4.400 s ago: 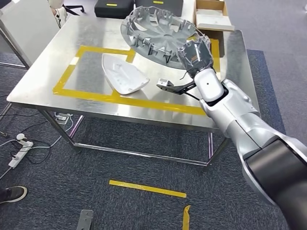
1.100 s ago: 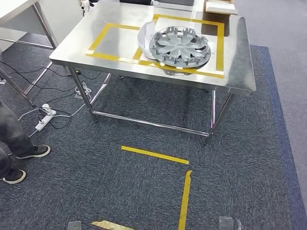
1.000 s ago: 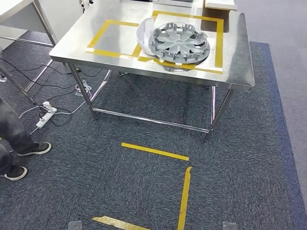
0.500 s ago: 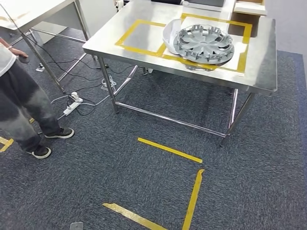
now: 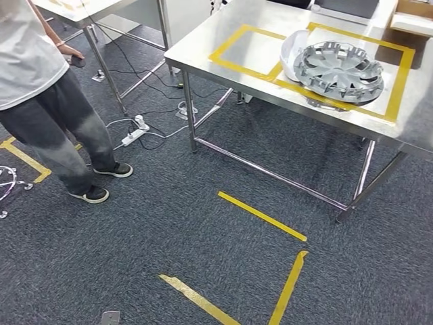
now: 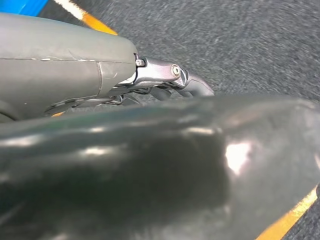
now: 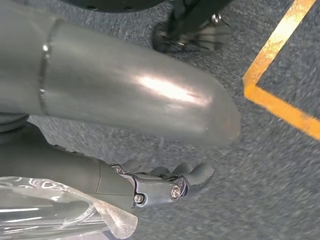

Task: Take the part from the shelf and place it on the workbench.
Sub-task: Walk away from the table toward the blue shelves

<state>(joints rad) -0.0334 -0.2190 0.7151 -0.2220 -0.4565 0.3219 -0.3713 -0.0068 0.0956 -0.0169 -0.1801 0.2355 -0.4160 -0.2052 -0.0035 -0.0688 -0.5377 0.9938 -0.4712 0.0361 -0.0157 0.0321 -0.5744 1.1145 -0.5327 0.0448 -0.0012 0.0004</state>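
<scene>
A silver wheel cover lies flat on the steel workbench, inside the right yellow-taped square at the upper right of the head view. A white moulded part leans against its left side. My left hand hangs over the dark carpet with its fingers loosely extended and nothing in them. Low beside my body, my right hand also holds nothing, its fingers slightly bent above the carpet. Both hands are far from the workbench.
A person in a white shirt and grey trousers stands at the left, beside a second table. A power strip and cables lie on the carpet near the workbench leg. Yellow tape strips mark the floor ahead.
The whole view has swung left, so the workbench now sits at the right and the person has come into view. The wheel cover, earlier held over the table by my right hand, lies on it.
</scene>
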